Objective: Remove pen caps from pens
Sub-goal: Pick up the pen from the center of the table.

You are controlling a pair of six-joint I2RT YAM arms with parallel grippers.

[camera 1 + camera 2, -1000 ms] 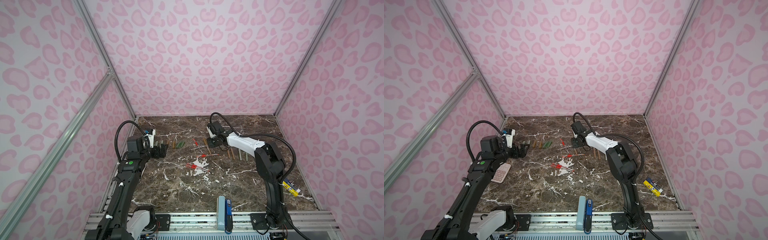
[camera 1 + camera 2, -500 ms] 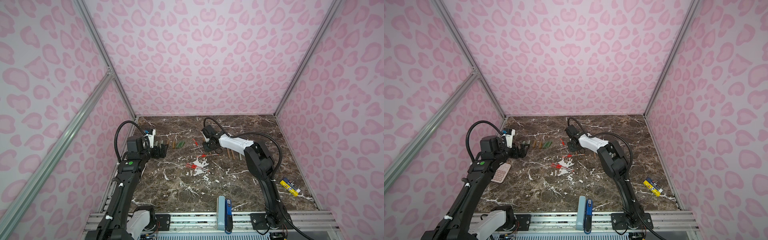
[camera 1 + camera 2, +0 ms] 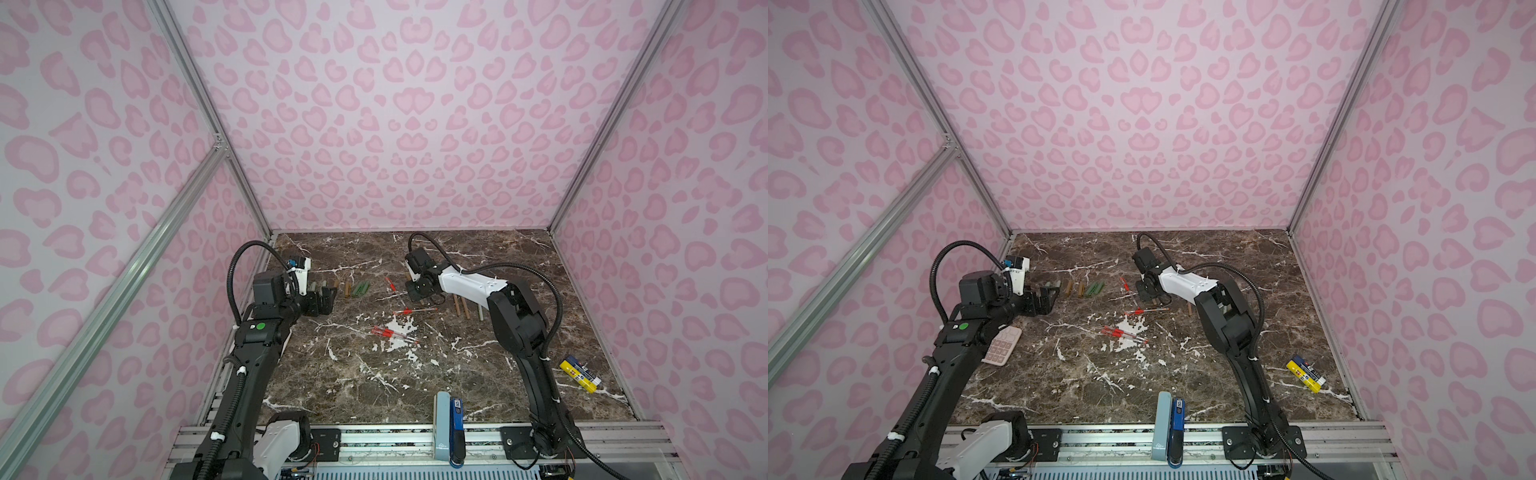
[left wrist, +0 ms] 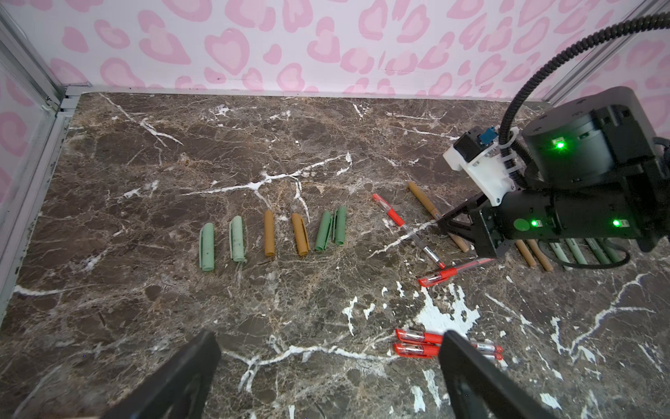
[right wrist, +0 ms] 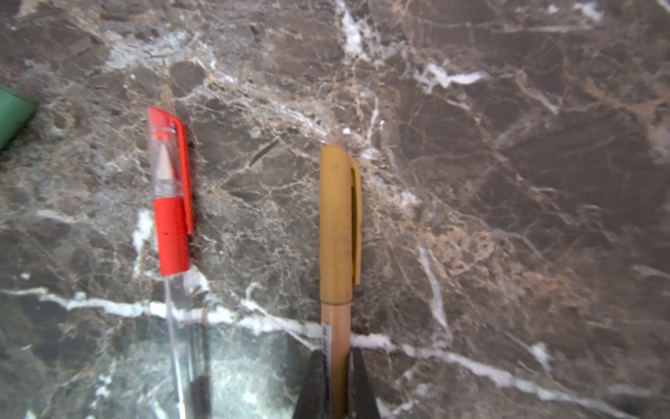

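Since a second ago my right arm has come down toward the bench, and the right tool point(image 5: 335, 362) has gone from part-open to pressed together.

- Right tool: pinching the tan pen point(image 5: 336, 319) on its pale barrel, just behind the tan cap point(image 5: 339, 217). The cap is still seated, with its clip along one side. I cannot tell whether the pen is clear of the bench or still lying on it.
- Left tool point(image 4: 326, 366): spread wide and holding nothing. It hangs well apart from the tan pen, near the row of loose caps point(image 4: 269, 237), which are pale green, tan and dark green.
- A red-capped pen point(image 5: 170, 217) lies just beside the tan pen, roughly parallel and not touching it.

Risks as I judge them:
- The pinch sits on a thin round barrel, near the middle of the pen. The free ends could make the pen swivel between the pads when lifted.
- If my left tool closes on the clip and not on the cap body, it may slip off or bend the clip.
- A pull off the pen's axis would drag the barrel through my right pinch and leave the cap on.
- A low sweep by either arm could knock the red-capped pen or scatter the cap row.
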